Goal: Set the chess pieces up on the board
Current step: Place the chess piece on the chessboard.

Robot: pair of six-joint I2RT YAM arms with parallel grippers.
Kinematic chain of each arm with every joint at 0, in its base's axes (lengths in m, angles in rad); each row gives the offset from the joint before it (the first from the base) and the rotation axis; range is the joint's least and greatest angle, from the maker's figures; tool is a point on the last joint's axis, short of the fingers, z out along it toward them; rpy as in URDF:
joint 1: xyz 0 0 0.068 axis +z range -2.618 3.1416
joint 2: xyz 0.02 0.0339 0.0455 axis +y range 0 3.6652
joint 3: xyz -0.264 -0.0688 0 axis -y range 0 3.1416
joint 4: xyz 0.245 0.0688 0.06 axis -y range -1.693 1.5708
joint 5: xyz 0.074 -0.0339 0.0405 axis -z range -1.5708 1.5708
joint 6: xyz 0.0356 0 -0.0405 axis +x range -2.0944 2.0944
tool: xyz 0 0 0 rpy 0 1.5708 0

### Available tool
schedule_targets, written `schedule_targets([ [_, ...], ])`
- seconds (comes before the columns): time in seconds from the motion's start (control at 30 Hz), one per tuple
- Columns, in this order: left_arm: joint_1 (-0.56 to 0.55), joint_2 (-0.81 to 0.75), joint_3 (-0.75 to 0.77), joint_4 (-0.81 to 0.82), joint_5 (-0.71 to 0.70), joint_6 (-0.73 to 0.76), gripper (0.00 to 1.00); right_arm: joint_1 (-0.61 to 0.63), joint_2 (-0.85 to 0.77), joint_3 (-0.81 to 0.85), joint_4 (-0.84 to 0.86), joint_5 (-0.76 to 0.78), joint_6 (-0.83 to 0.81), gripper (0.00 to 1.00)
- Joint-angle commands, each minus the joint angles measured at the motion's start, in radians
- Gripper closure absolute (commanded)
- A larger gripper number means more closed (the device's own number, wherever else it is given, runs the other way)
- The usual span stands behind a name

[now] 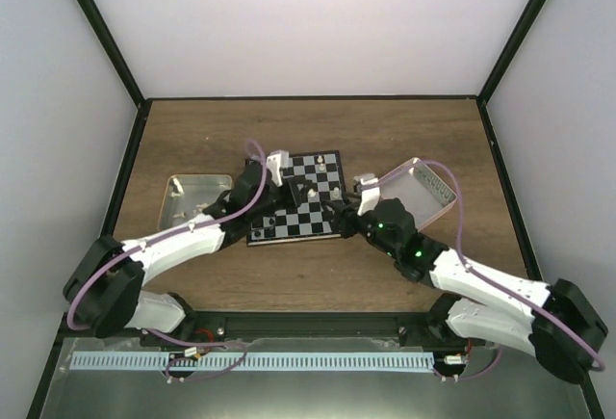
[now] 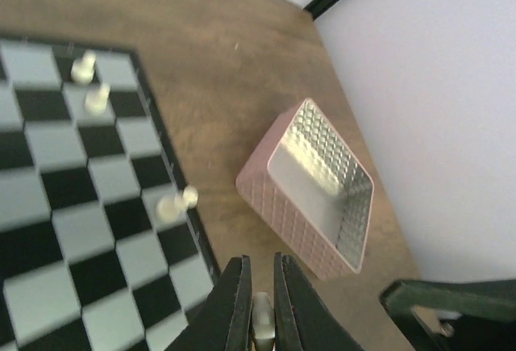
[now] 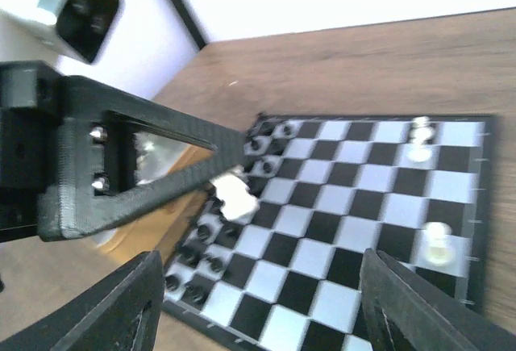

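The board [image 1: 313, 209] lies mid-table, black and silvery-white. My left gripper [image 2: 262, 302] is shut on a whitish chess piece [image 2: 263, 327] and hangs over the board's edge. From the right wrist view, that piece [image 3: 235, 194] sits at the tip of the left fingers [image 3: 173, 177], above the board [image 3: 355, 206]. My right gripper [image 3: 266, 319] stands wide open over the board's near side, nothing between its fingers. Several black pieces [image 3: 203, 248] line one edge. White pieces [image 3: 436, 243] [image 2: 176, 204] stand near the opposite edge.
A pink square tray [image 1: 428, 193] [image 2: 300, 222] sits right of the board on the wooden table. A tan, foil-lined tray [image 1: 183, 202] lies to the left. The two arms nearly meet over the board in the top view.
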Motion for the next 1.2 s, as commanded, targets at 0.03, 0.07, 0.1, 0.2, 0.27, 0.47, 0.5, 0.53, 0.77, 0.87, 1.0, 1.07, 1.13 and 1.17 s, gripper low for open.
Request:
schedule_targets([
  [0.03, -0.014, 0.139, 0.160, -0.062, -0.110, 0.315, 0.96, -0.030, -0.122, 0.061, -0.272, 0.281, 0.106, 0.32],
  [0.07, -0.018, 0.179, 0.202, -0.076, -0.129, 0.348, 0.96, -0.033, -0.139, 0.061, -0.301, 0.318, 0.127, 0.31],
  [0.1, -0.024, 0.220, 0.247, -0.096, -0.156, 0.376, 0.96, -0.034, -0.159, 0.061, -0.328, 0.348, 0.147, 0.31],
  [0.2, -0.031, 0.342, 0.388, -0.141, -0.233, 0.435, 0.96, -0.034, -0.230, 0.047, -0.403, 0.436, 0.224, 0.31],
  [0.27, -0.031, 0.421, 0.471, -0.166, -0.278, 0.460, 0.96, -0.034, -0.275, 0.038, -0.466, 0.498, 0.289, 0.31],
  [0.47, -0.032, 0.617, 0.657, -0.229, -0.370, 0.509, 0.96, -0.035, -0.381, 0.004, -0.547, 0.559, 0.356, 0.31],
  [0.5, -0.033, 0.640, 0.675, -0.225, -0.368, 0.519, 0.96, -0.035, -0.391, -0.001, -0.546, 0.563, 0.352, 0.31],
  [0.53, -0.031, 0.658, 0.691, -0.222, -0.369, 0.525, 0.96, -0.036, -0.397, -0.004, -0.546, 0.564, 0.348, 0.31],
  [0.77, -0.030, 0.786, 0.799, -0.237, -0.413, 0.547, 0.96, -0.038, -0.384, -0.012, -0.537, 0.549, 0.346, 0.30],
  [0.87, -0.029, 0.825, 0.819, -0.237, -0.428, 0.548, 0.96, -0.038, -0.371, -0.015, -0.529, 0.536, 0.348, 0.29],
  [1.0, -0.018, 0.867, 0.855, -0.247, -0.418, 0.551, 0.96, -0.038, -0.360, -0.021, -0.515, 0.531, 0.342, 0.29],
  [1.07, -0.014, 0.889, 0.878, -0.260, -0.413, 0.551, 0.95, -0.038, -0.351, -0.028, -0.497, 0.531, 0.328, 0.29],
  [1.13, -0.009, 0.906, 0.893, -0.268, -0.404, 0.550, 0.95, -0.038, -0.335, -0.028, -0.486, 0.530, 0.320, 0.29],
  [1.17, -0.008, 0.912, 0.895, -0.266, -0.402, 0.549, 0.95, -0.038, -0.324, -0.028, -0.484, 0.529, 0.317, 0.29],
])
